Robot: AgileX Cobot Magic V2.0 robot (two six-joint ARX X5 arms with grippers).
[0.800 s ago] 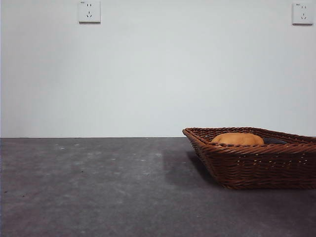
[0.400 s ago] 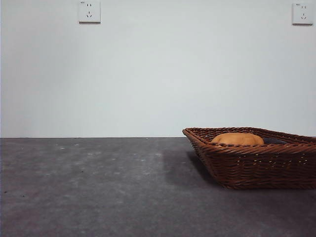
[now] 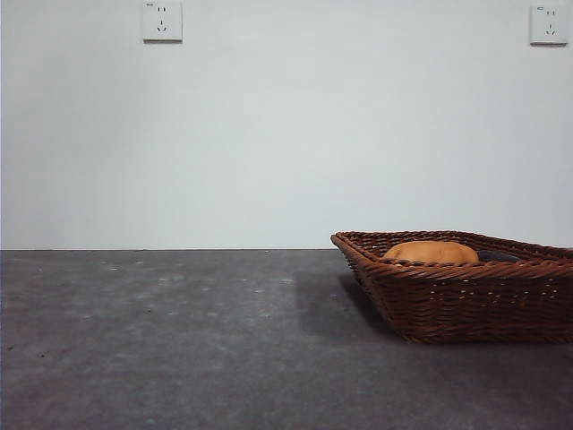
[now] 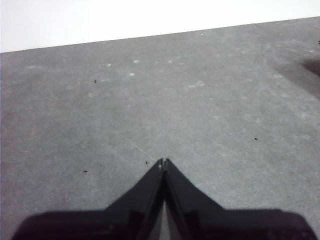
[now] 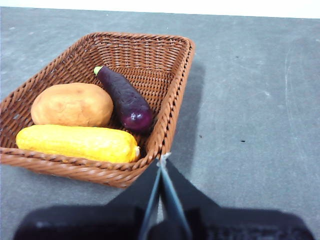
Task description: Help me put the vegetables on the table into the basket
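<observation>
The reddish-brown wicker basket stands at the right of the table; the right wrist view shows it too. Inside lie the yellow corn cob, the brown-orange potato and the dark purple glossy vegetable. From the front only the potato's top and a dark sliver show over the rim. My right gripper is shut and empty, just outside the basket's near rim. My left gripper is shut and empty above bare table. Neither arm shows in the front view.
A white wall with two sockets closes off the far edge of the table. Bare grey table spreads left of the basket. The basket's shadow lies on its left side.
</observation>
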